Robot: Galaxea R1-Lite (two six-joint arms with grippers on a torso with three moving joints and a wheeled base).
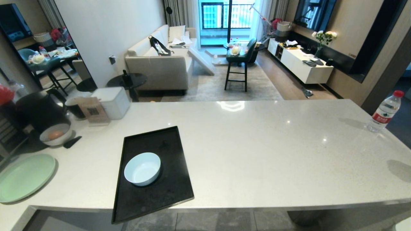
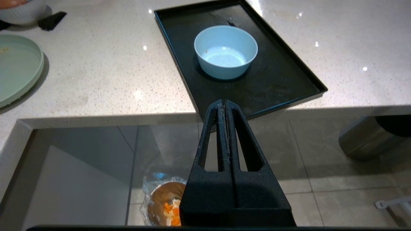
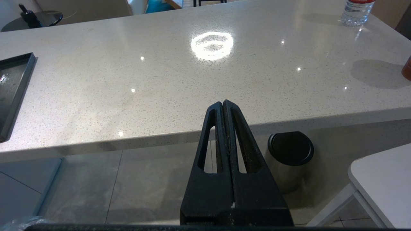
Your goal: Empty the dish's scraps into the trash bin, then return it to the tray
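Left wrist view shows your left tool point(image 2: 224, 104) pressed together and empty, the dish point(image 2: 225, 51) empty on the tray point(image 2: 289, 80), whose corner overhangs the bench point(image 2: 96, 80), so a knock could tip it.

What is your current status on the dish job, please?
Both pincers shut, empty: left pincer and right pincer off the counter edge. Dish empty, upright on tray. Scraps in trash bin. Nothing obstructing.

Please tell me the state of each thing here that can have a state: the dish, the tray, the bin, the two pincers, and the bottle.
dish: upright on the tray, emptied
tray: on the counter, one corner past the edge
trash bin: on the floor, open, scraps inside
left pincer: shut, holding nothing
right pincer: shut, holding nothing
water bottle: upright, capped
steel bin: lid closed
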